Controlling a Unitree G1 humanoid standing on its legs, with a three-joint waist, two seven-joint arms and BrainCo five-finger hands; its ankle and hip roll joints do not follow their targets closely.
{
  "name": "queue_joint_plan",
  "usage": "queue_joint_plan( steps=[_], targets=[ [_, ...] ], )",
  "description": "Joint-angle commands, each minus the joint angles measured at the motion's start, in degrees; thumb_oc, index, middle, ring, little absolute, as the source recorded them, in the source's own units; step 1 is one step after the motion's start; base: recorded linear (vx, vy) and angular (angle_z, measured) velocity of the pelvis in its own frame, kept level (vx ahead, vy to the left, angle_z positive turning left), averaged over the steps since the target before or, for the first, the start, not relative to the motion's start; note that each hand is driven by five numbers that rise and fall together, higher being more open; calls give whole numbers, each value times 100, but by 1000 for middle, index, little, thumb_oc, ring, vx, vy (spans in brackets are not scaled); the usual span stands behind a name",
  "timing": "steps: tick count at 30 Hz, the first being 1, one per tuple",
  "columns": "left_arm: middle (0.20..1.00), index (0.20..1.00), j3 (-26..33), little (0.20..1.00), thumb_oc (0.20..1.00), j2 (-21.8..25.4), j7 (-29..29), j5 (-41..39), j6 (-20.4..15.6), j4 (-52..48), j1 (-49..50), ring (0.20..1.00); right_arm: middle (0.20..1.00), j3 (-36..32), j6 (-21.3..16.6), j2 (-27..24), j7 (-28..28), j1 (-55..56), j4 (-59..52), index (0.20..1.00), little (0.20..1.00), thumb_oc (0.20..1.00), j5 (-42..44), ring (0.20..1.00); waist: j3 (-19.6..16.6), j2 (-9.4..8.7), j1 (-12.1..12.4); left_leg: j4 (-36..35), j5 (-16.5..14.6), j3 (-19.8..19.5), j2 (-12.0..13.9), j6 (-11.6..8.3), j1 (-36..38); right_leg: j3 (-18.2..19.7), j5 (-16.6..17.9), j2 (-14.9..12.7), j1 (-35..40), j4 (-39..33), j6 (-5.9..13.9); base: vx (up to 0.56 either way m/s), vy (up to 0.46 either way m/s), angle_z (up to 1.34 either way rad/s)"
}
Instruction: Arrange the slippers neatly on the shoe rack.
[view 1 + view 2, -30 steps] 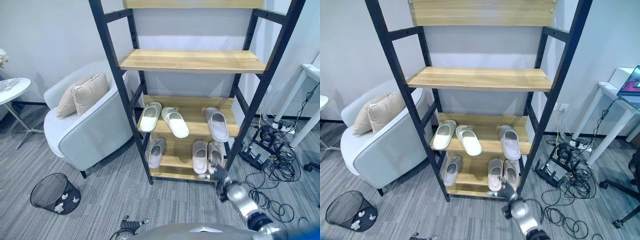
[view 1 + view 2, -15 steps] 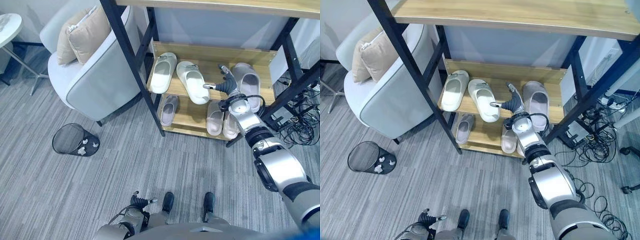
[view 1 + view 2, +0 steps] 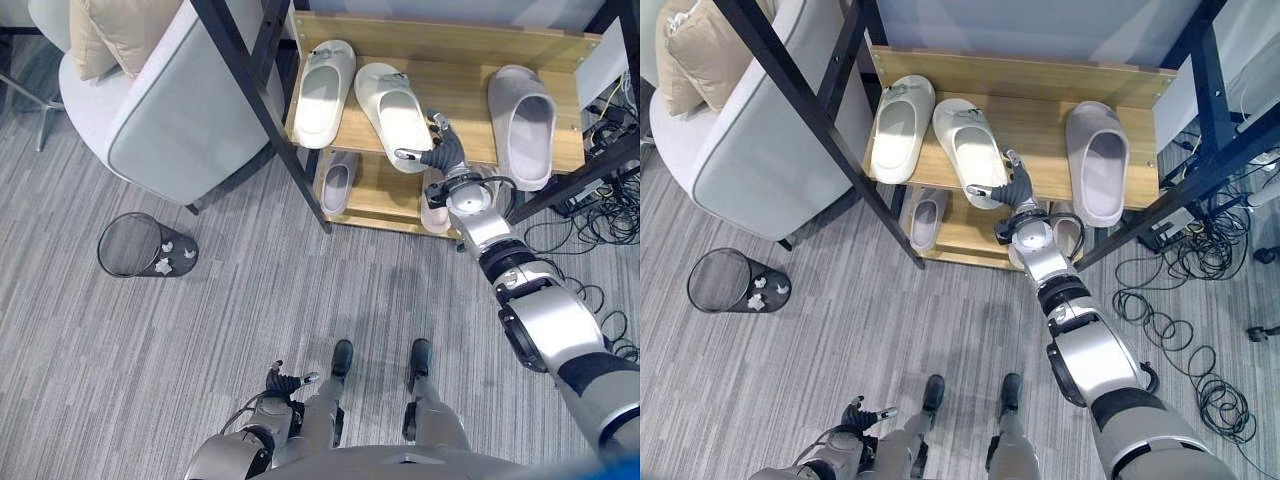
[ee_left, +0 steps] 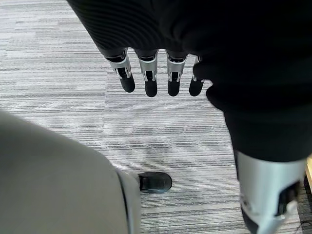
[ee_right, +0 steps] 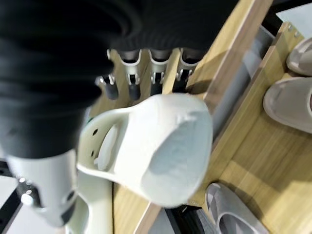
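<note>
Fingers point(image 5: 131, 78) straight beside three upper-shelf slippers point(image 3: 395, 105)

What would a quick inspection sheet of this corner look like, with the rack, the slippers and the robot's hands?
Surface: wooden shoe rack with black frame; grey striped floor.
Job's things: two white slippers and a grey slipper on the upper shelf seen here; more grey slippers on the shelf below.
Clutter: wire wastebasket with paper scraps.
Hands: right hand at the heel of the second white slipper, fingers straight; left hand hangs low, fingers relaxed, holding nothing.
Cables: black tangle on the floor right of the rack.
Surroundings: grey armchair with beige cushions.
</note>
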Motion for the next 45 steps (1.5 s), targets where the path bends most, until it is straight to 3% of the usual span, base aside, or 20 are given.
queue_joint_plan(
  steps=[1, 9, 15, 34, 40, 45],
  targets=[
    [1000, 1000, 128, 1000, 1000, -205, 122, -81, -27, 369, -110, 1000, 1000, -146, -165, 175, 30, -252, 67, 1000, 1000, 1000, 41, 1000, 131, -48, 20, -82, 127, 48, 73, -69, 158, -14, -439, -362, 910, 29, 699, 0, 0, 0],
    [1000, 1000, 175, 1000, 1000, -258, 138, -113, -8, 421, -42, 1000, 1000, -512, -234, 834, -417, 297, -242, 1000, 1000, 1000, -124, 1000, 99, -61, 31, -79, 76, 49, 105, -42, 282, 8, -464, -329, 993, 29, 673, 19, -8, 1],
    [1000, 1000, 112, 1000, 1000, -255, 136, -27, -27, 437, 70, 1000, 1000, -667, -288, 930, -487, 213, -89, 1000, 1000, 1000, -118, 1000, 48, -28, 132, -102, 104, -32, 85, -52, 248, -84, -495, -331, 983, 29, 690, 0, 0, 0],
    [1000, 1000, -50, 1000, 1000, -224, 162, 125, -145, 523, 193, 1000, 1000, -964, -636, 645, -883, -609, 318, 1000, 1000, 1000, 141, 1000, 21, -128, 436, -102, 222, -317, -23, -133, -35, -446, -528, -365, 934, 29, 752, -1, 0, 9],
    [1000, 1000, -48, 1000, 1000, -207, 151, 142, -194, 513, 257, 1000, 1000, -874, -583, 506, -704, -769, 563, 1000, 1000, 1000, 214, 1000, -8, -158, 449, -102, 224, -342, -35, -145, -49, -494, -541, -375, 939, 29, 767, 0, 1, 1],
    [1000, 1000, 61, 1000, 1000, -114, 107, 91, -278, 511, 410, 1000, 1000, -832, -569, 426, -740, -923, 1179, 1000, 1000, 1000, 173, 1000, -94, -318, 588, -102, 213, -421, -5, -142, -43, -607, -586, -307, 1000, 29, 755, 18, -34, 7]
  ],
)
